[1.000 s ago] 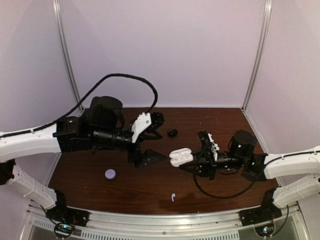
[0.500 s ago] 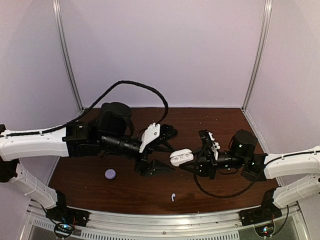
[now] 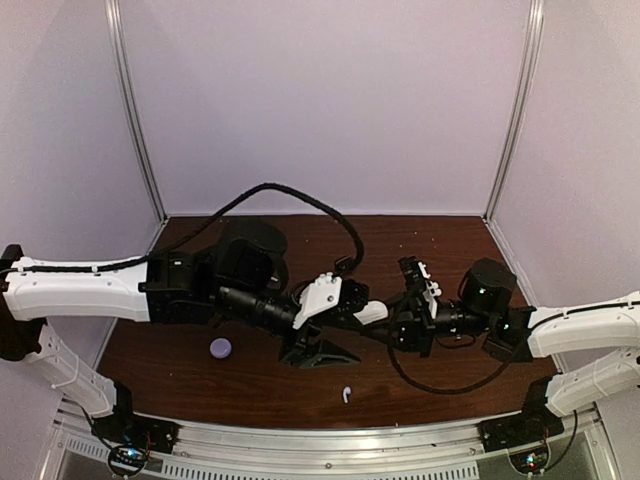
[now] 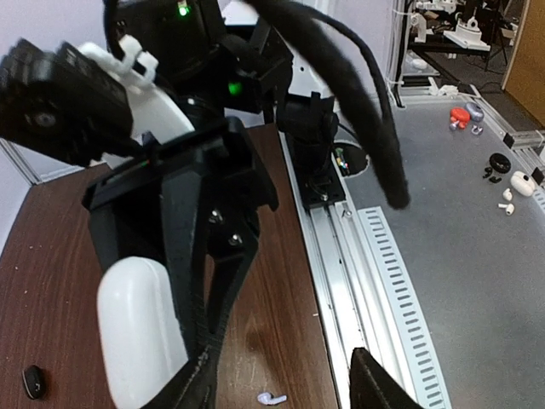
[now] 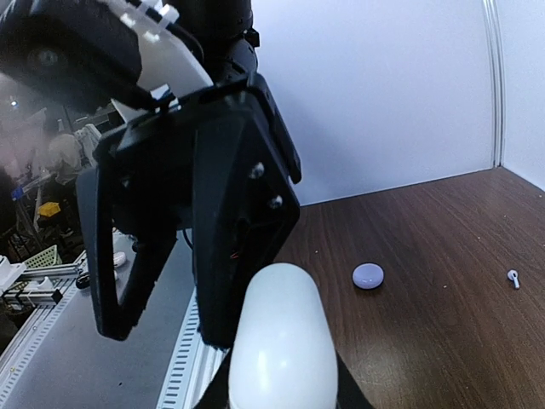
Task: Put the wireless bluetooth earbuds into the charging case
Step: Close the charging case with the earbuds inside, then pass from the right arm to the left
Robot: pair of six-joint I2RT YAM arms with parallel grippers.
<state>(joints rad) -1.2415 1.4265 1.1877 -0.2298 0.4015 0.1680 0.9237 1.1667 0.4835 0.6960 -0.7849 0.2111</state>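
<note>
Honestly, we'd call this nearly done. The right gripper [image 3: 390,318] is clamped on the white charging case [image 5: 285,341] and holds it up off the table [image 3: 450,240], mid-scene. The left gripper [image 3: 345,325] is right up against the case with its jaws apart and nothing between them. From the wrist views we can't tell if the case sits inside that gap or just beside one finger. We also can't see whether the lid is up.

The buds are in the case as far as we can see. The white stemmed earbud [image 3: 346,394] lies near the front edge, a black earbud [image 4: 34,381] case sits on the wood, and a small lavender round piece [image 3: 220,347], maybe another case, is off to the left. So only closing the lid looks left to do.
</note>
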